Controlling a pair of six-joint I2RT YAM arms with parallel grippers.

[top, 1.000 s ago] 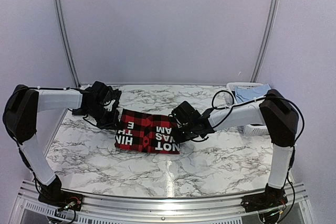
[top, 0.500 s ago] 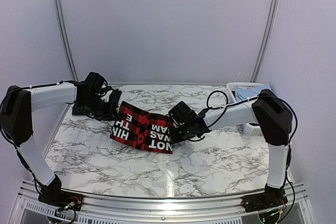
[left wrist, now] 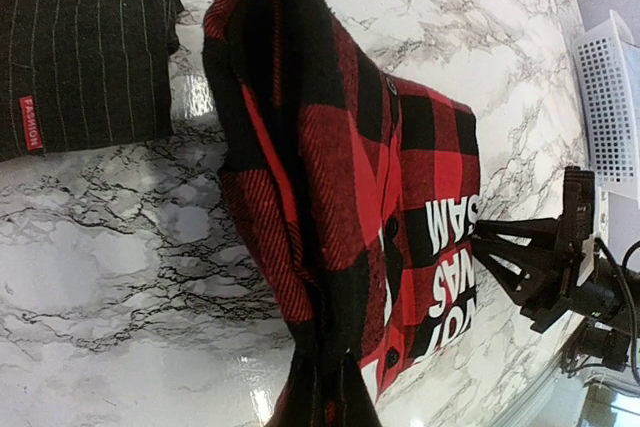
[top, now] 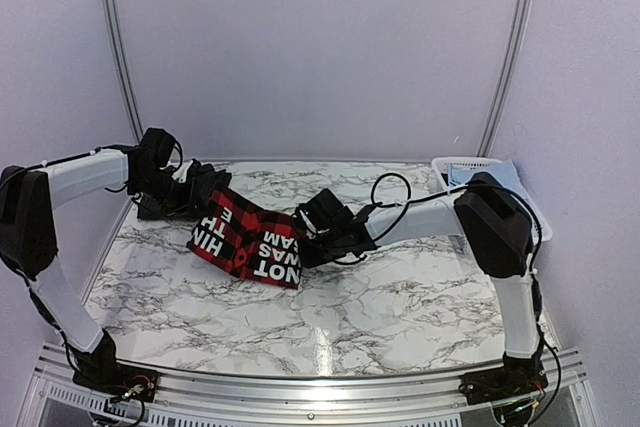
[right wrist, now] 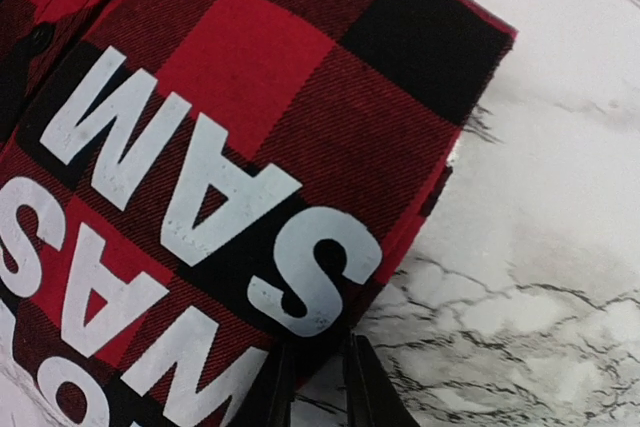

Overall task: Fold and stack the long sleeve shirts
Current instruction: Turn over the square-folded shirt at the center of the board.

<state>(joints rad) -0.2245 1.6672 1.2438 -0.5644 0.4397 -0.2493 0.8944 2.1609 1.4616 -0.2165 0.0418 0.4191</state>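
Marble table (top: 400, 297), arms reaching low inward, left end effector (top: 212, 199) and right end effector (right wrist: 313, 387) clamped on plaid shirt (top: 245, 237).

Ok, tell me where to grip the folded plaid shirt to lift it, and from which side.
Grip the plaid shirt at its two short ends, coming in low from the left and right. It is a thick folded bundle, so end pinches should catch all layers and keep the fold shut. The left end effector pinches one end; the right end effector sits at the lettered edge.
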